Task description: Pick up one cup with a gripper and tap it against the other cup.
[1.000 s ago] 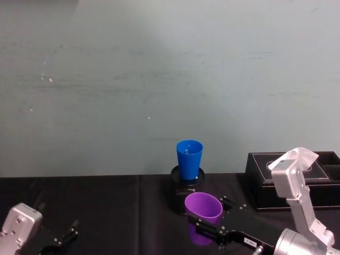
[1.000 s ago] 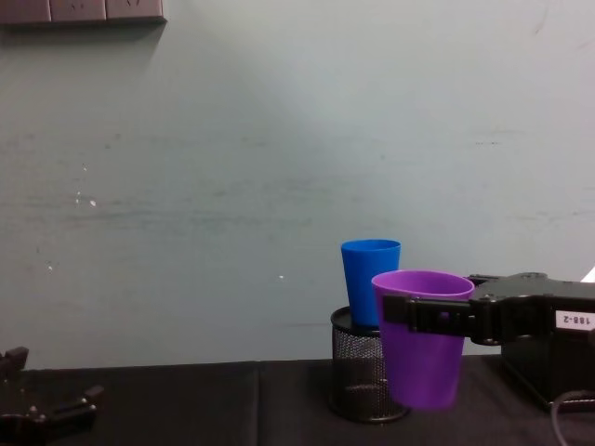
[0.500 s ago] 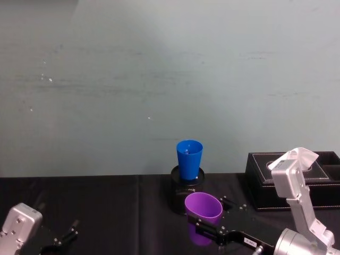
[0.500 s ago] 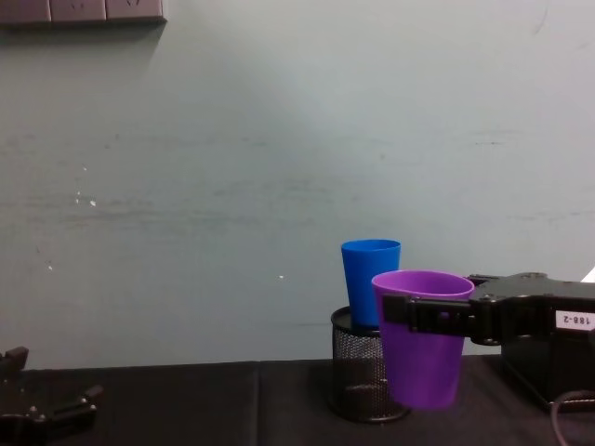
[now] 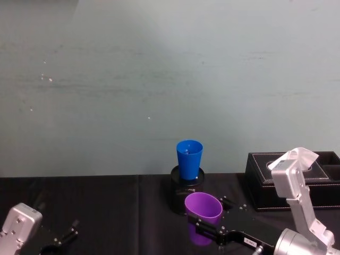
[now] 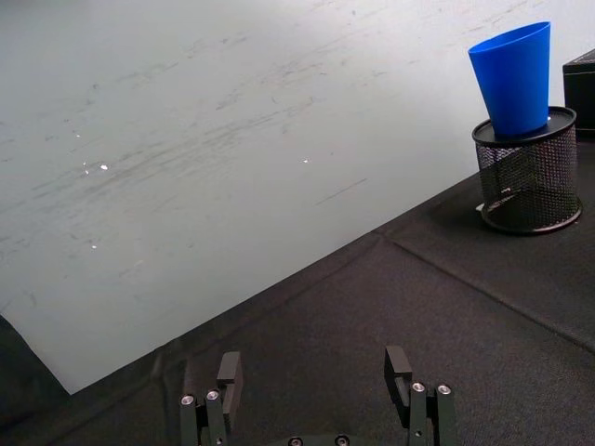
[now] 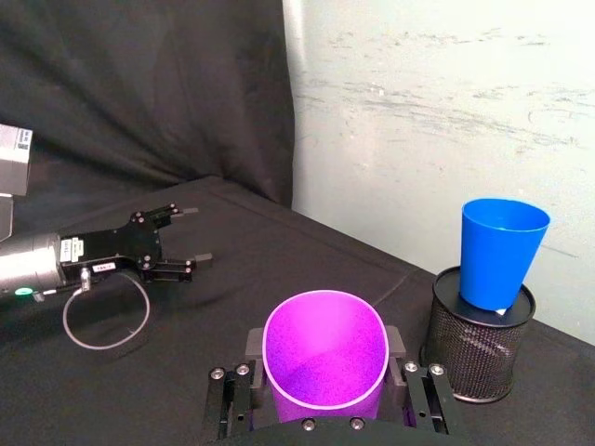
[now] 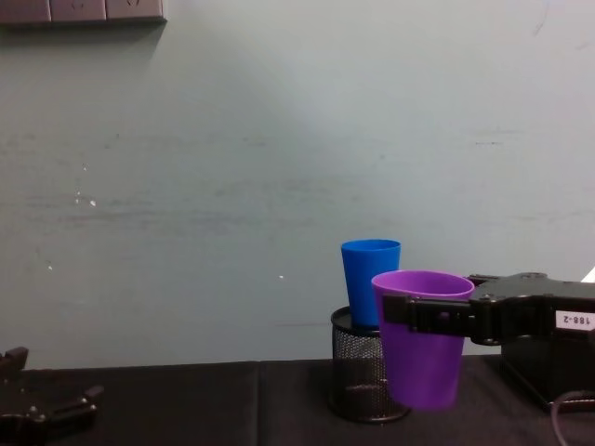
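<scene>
While R gripper (image 8: 414, 316) clamps purple cup (image 8: 423, 367), blue cup (image 8: 370, 279) stands nearby.

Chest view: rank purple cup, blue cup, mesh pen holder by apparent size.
1. purple cup, though it is nearest the camera, which inflates it.
2. mesh pen holder, then blue cup; both are partly hidden.

Silver arm (image 5: 304, 211), black end effector (image 8: 423, 317), white label (image 8: 574, 320)
</scene>
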Robot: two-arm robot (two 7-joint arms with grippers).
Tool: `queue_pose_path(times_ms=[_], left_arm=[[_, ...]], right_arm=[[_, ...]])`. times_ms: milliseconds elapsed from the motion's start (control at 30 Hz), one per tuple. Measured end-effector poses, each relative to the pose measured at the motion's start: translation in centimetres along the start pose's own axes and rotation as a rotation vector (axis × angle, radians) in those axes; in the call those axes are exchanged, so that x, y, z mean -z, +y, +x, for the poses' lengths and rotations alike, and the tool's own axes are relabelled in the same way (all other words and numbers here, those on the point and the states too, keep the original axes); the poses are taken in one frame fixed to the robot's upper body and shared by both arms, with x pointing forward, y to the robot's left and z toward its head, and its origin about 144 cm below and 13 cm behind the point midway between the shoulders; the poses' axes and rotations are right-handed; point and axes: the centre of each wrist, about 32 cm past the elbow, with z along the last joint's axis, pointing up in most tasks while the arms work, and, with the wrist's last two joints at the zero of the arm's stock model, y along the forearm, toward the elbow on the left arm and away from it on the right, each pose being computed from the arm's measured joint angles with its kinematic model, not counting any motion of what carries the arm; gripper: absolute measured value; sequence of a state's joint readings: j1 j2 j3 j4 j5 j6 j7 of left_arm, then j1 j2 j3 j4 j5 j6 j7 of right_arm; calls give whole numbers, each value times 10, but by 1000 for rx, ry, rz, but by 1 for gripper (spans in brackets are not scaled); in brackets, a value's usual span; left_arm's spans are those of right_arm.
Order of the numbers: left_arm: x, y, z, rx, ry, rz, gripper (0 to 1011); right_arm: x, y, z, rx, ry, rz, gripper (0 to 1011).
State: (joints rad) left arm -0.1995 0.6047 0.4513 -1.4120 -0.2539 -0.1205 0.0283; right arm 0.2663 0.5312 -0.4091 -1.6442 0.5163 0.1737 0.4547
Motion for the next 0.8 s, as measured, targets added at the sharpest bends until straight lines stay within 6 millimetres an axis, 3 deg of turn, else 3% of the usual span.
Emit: queue_pose_path(times_ms=[300, 800], left_arm=[[0, 0, 0, 0, 0, 0, 1000], [0, 0, 0, 0, 0, 0, 1000]], right_arm=[[3, 8, 3, 13, 1, 1, 735], [10, 40, 30, 71, 31, 15, 734]])
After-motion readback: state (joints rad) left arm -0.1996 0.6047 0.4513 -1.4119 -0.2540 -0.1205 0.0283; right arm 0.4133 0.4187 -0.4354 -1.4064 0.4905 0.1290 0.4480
